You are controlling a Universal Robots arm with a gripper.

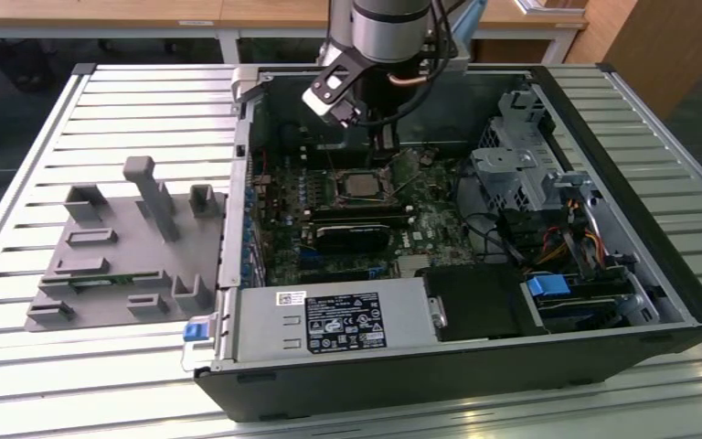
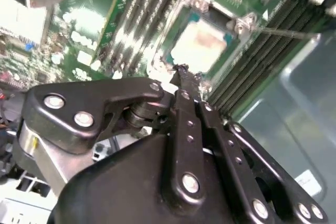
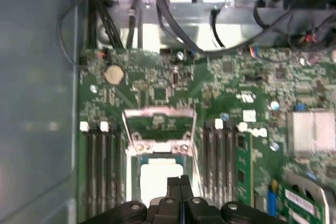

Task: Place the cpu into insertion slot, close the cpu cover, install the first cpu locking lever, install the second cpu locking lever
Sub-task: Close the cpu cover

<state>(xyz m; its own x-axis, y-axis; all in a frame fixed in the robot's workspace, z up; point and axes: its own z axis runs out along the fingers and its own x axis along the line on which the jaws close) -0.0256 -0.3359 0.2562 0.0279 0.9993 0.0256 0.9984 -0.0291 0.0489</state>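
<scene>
The cpu (image 3: pixel 157 179) lies flat in the insertion slot (image 3: pixel 132 182) on the green board, its pale metal face up; it also shows in the second wrist view (image 2: pixel 202 45) and the exterior view (image 1: pixel 357 186). The cpu cover (image 3: pixel 157 113) stands flipped open at the slot's far edge, with board showing through its cut-out. My gripper (image 3: pixel 179 181) is shut with nothing between its fingers, its tip low over the near edge of the cpu (image 2: pixel 181 69). In the exterior view my gripper (image 1: pixel 383 151) hangs just behind the socket. A thin lever rod (image 2: pixel 289 33) sticks out across the memory slots.
Long black memory slots (image 3: pixel 102 166) flank the socket on both sides. Cables (image 3: pixel 173 24) hang beyond the board, and the case wall (image 3: pixel 37 103) is close. A drive cage (image 1: pixel 522 174) and a power supply (image 1: pixel 326 320) fill the case. A grey fixture (image 1: pixel 120 247) sits on the slatted table.
</scene>
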